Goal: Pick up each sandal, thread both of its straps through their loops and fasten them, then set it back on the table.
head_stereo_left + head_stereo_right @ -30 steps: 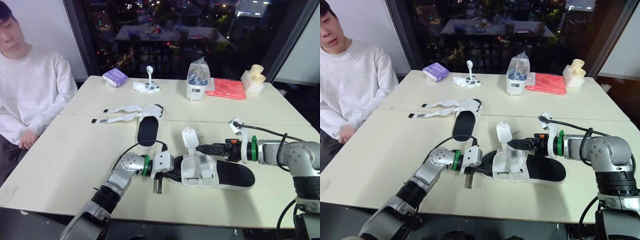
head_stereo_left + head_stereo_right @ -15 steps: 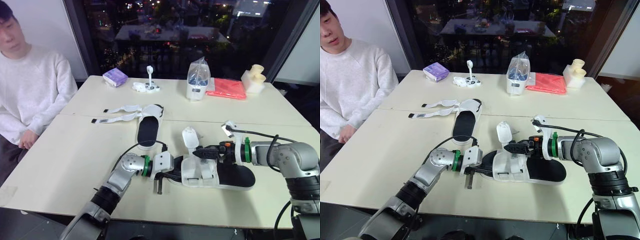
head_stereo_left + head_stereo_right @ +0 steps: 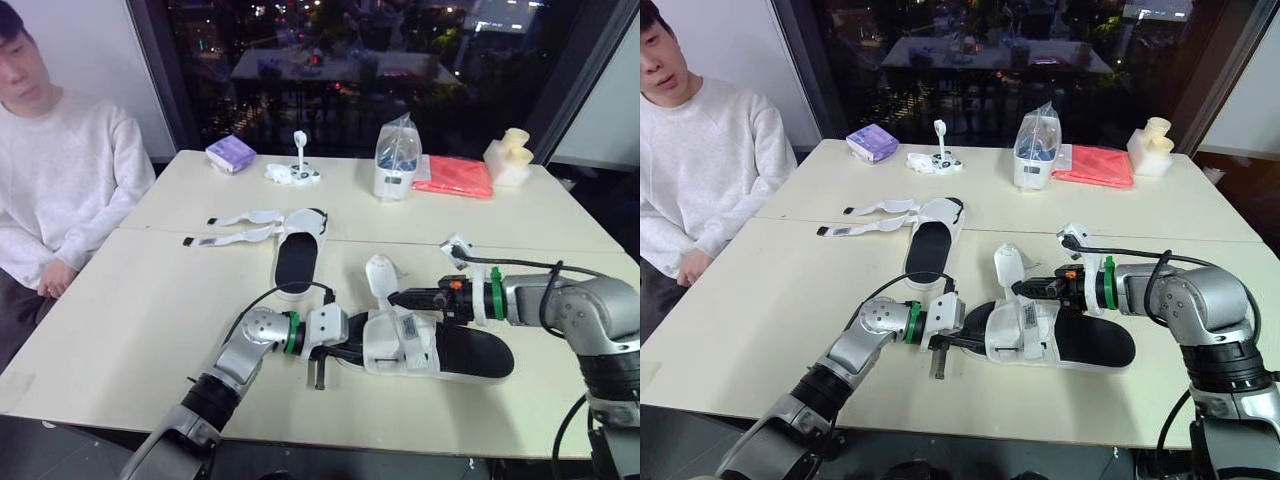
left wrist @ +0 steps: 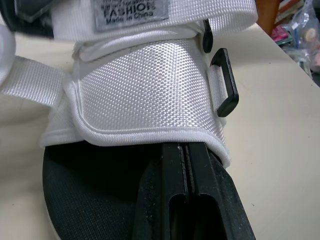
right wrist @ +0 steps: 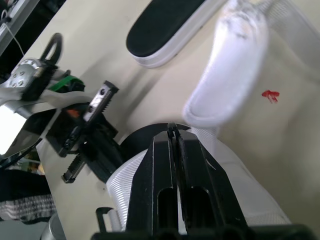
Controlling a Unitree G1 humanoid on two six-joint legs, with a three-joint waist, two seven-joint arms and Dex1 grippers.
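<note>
On the table (image 3: pixel 120 330), left hand (image 3: pixel 345 350) pinched shut at one end of the sandal (image 3: pixel 470 352), right hand (image 3: pixel 396 298) shut beside its loose strap (image 3: pixel 379 273); we judge pulling the labelled strap, already through its loop (image 4: pixel 226 82), comes next.

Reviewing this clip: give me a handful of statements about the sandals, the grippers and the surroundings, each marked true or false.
1. The far sandal lies on the table with its straps unfastened and spread out. True.
2. The right gripper holds the near sandal in the air. False: the near sandal rests on the table.
3. A person in a white sweater sits at the robot's left. True.
4. The red cloth touches the far sandal. False: the red cloth lies at the table's far side, beside a clear bag.
5. The left gripper's jaws are wide open. False: the left gripper is shut, tucked under the near sandal's white upper.
</note>
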